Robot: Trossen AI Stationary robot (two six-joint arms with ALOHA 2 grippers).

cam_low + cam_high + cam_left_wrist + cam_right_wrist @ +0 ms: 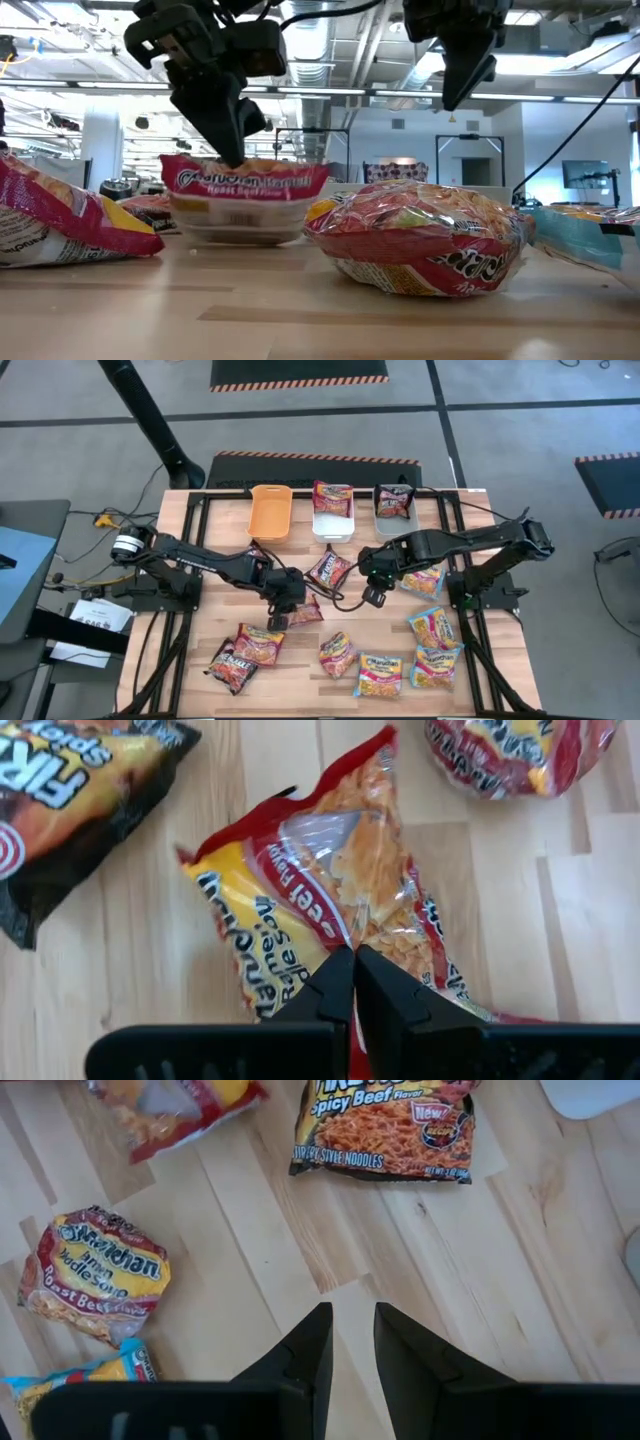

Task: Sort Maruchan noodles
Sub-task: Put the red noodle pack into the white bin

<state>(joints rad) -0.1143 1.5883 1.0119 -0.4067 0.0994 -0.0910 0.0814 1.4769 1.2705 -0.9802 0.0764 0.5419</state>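
My left gripper (279, 621) points down near the table's middle, shut on a red-orange Maruchan packet (340, 890); the low view shows this packet (240, 200) under the fingers. My right gripper (375, 597) hangs open over bare wood (350, 1335), touching nothing. A dark red-black packet (329, 568) lies flat between the two grippers. More packets lie flat along the near side: red-orange (260, 643), dark red-black (232, 665) and yellow-and-blue (433, 625). My left gripper pinches the red-orange packet's wrapper (345, 935) between its two fingers, coming from above and pointing down. In the low view the fingers (228, 135) meet the packet's raised upper edge (245, 168). Its lower part (235, 235) rests on the table.
Three bins stand at the far edge: orange (270, 512), white (333, 525) holding a red packet, and grey (395, 520) holding a dark one. More yellow-and-blue packets (425, 580) lie under the right arm. Bare wood lies below the right gripper.
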